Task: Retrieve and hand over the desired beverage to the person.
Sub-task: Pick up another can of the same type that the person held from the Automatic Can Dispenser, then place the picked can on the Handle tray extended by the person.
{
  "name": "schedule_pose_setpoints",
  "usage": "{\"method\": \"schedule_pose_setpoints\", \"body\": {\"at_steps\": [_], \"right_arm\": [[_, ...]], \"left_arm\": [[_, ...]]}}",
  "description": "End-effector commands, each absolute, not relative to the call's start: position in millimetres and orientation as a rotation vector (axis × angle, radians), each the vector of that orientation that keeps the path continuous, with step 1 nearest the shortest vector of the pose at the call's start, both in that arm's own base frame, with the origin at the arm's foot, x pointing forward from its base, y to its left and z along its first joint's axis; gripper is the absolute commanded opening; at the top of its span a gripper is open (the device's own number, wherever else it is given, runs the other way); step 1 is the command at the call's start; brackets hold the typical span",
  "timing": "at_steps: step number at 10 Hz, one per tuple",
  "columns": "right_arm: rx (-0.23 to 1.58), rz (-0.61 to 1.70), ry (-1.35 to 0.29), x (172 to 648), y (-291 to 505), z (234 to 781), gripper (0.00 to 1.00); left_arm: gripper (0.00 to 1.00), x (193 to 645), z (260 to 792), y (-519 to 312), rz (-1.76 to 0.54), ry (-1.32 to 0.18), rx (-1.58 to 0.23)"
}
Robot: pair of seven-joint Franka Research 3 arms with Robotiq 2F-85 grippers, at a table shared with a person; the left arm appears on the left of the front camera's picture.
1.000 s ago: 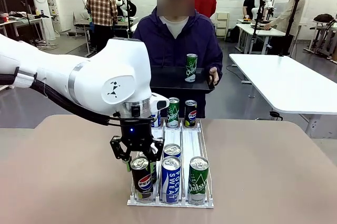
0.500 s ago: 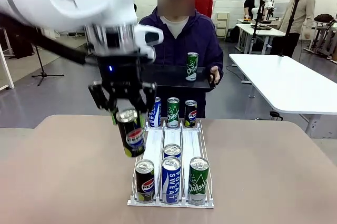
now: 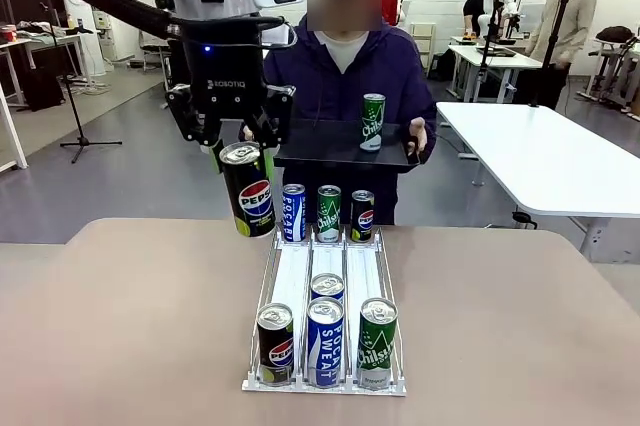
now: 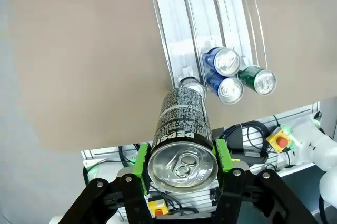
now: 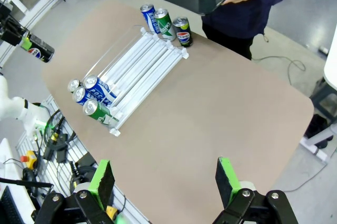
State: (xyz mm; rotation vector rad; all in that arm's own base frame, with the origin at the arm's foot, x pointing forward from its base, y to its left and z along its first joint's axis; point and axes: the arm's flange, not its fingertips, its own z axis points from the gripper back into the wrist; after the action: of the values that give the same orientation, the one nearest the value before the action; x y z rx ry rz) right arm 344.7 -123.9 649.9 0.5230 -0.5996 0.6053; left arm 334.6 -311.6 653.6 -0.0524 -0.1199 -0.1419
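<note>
My left gripper (image 3: 240,152) is shut on a black Pepsi can (image 3: 248,192) and holds it high above the near end of the rack's left lane. The left wrist view looks down on the can's top (image 4: 182,162) between the green pads (image 4: 140,160). Across the table, the person (image 3: 345,66) in a dark hooded jacket holds a black tray (image 3: 320,144) with a green Chilsung can (image 3: 373,123) standing on it. My right gripper (image 5: 166,182) hangs open, high over the table's near right side, with nothing between its fingers.
A clear three-lane rack (image 3: 295,266) lies mid-table. Pepsi (image 3: 275,344), Pocari Sweat (image 3: 324,341) and Chilsung (image 3: 376,343) cans stand at its near end, with three more at the far end (image 3: 328,213). A white table (image 3: 540,156) stands at the back right.
My left gripper has lifted the Pepsi can out of the rack's left lane and carried it almost straight up. Another Pepsi can now stands at that lane's near end.
</note>
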Motion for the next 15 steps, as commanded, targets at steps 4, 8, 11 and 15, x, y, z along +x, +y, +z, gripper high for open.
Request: {"method": "schedule_pose_setpoints", "body": {"at_steps": [4, 8, 11, 15], "right_arm": [[0.540, 0.615, -0.610, 346, -124, 649, 1.00], [0.540, 0.615, -0.610, 346, -124, 649, 1.00], [0.540, 0.615, -0.610, 346, -124, 649, 1.00], [0.540, 0.615, -0.610, 346, -124, 649, 1.00]], "left_arm": [[0.00, 344, 654, -310, -0.135, -0.116, -0.048], [0.00, 344, 654, -310, -0.135, -0.116, -0.048], [0.00, 344, 654, -310, -0.135, -0.116, -0.048], [0.00, 344, 654, -310, -0.135, -0.116, -0.048]]}}
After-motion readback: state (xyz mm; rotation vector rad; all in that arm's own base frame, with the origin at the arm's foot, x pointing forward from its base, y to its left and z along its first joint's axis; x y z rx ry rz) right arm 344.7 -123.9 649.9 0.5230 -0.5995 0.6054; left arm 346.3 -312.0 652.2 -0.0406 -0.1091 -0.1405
